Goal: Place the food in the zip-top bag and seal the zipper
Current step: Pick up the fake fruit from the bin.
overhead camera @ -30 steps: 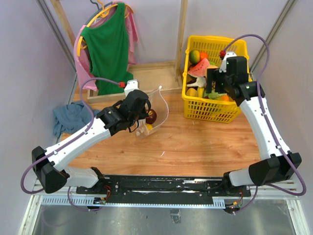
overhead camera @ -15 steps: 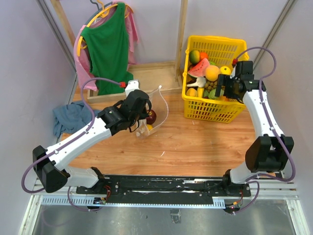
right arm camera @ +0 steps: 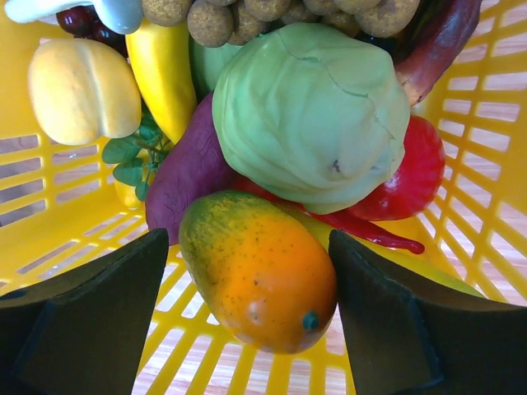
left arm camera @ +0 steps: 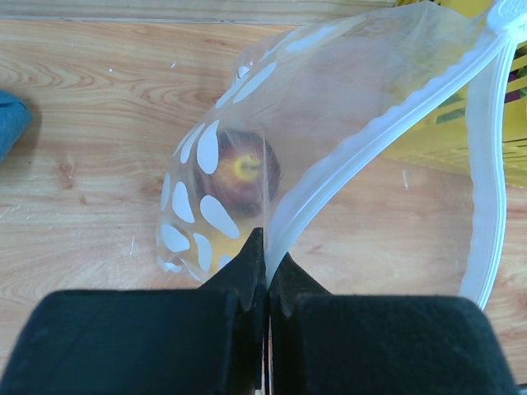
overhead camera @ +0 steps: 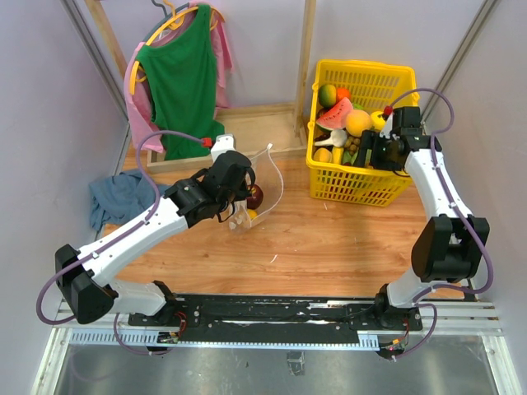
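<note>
The zip-top bag (overhead camera: 265, 175) stands mouth-up on the wooden table, and my left gripper (overhead camera: 244, 200) is shut on its rim. In the left wrist view the jaws (left arm camera: 265, 249) pinch the pale zipper (left arm camera: 375, 136) strip. A dark red fruit (left arm camera: 239, 171) and a yellow fruit (left arm camera: 221, 244) lie inside the dotted bag (left arm camera: 329, 90). My right gripper (overhead camera: 368, 151) is down in the yellow basket (overhead camera: 362, 191). Its jaws (right arm camera: 249, 240) stand open on either side of a green-orange mango (right arm camera: 259, 276), with gaps showing.
The basket (right arm camera: 70, 243) also holds a green cabbage (right arm camera: 313, 107), a red pepper (right arm camera: 405, 173), a purple vegetable (right arm camera: 189, 177) and a long yellow fruit (right arm camera: 160, 70). A blue cloth (overhead camera: 119, 197) lies at the left. A green shirt (overhead camera: 181, 74) hangs on the wooden rack behind.
My right arm lowered among the food, its jaws now straddling the mango. The left arm and bag have not moved.
</note>
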### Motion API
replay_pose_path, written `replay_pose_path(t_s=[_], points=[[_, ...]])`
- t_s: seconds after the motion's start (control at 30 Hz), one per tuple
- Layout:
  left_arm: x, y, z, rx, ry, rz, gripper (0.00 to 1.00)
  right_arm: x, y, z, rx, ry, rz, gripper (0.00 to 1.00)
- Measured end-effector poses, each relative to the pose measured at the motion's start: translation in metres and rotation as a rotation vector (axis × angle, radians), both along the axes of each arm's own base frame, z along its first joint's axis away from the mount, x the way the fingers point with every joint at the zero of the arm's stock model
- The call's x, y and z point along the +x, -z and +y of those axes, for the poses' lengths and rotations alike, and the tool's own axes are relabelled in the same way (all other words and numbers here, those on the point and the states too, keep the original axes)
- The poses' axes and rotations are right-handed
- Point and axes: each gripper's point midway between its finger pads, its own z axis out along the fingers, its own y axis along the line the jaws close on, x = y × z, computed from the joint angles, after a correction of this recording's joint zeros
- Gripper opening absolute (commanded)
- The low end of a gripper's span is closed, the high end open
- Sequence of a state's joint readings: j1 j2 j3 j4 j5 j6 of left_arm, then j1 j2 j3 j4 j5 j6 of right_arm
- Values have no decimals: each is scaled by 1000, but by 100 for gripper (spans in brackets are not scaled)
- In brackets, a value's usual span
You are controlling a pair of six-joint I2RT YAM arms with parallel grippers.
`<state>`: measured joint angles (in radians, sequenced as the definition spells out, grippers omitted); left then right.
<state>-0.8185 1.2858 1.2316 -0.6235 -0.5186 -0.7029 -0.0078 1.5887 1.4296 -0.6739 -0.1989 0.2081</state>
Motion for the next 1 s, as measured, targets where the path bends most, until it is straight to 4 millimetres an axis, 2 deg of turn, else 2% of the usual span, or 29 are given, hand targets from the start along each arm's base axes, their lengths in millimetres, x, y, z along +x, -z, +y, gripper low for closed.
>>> replay_pose_path(t_s=[0.1, 0.4, 0.57, 0.8, 1.0], points=[[0, 0, 0, 0, 0, 0, 0, 0, -1, 2, 28, -7, 1, 71], [0, 0, -1, -3, 3, 2, 0, -1, -4, 13, 88, -47, -6, 75], [-1, 0, -1, -4, 5, 3, 0, 0, -2, 16, 102, -60, -11, 73], [-1, 0, -1, -5, 6, 3, 0, 0, 0, 16, 102, -66, -7, 53], [-1, 0, -3, -9, 14, 8, 0, 0, 1, 16, 92, -65, -6, 28]])
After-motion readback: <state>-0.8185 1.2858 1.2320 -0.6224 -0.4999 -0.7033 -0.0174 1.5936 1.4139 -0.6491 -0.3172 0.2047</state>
